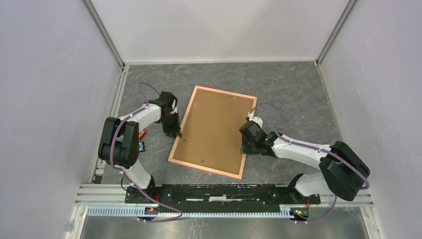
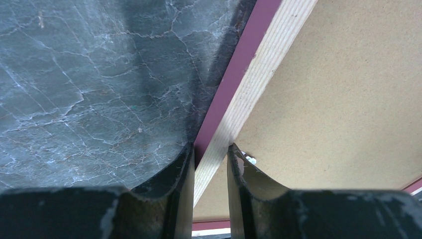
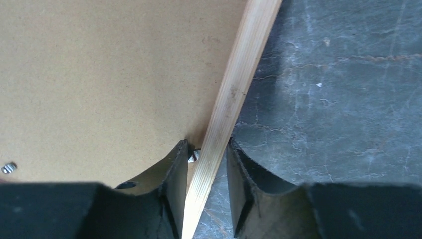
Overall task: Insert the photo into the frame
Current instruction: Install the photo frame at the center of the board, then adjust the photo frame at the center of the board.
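Thin pale-wood frame (image 1: 226, 92), fibrous brown board (image 1: 214, 132) seated inside, on marbled grey tabletop (image 1: 288, 89). My left tool (image 2: 210, 149) pinches its 9 o'clock rail, right tool (image 3: 208, 149) the 3 o'clock.

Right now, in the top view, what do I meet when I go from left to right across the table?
Left pincer → frame, filled with a brown board → right pincer.

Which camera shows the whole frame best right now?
Top external: the whole frame lies in view, back up, with the brown backing board inside it. The left wrist shows only a close strip of one side, the right wrist a strip of the opposite side.
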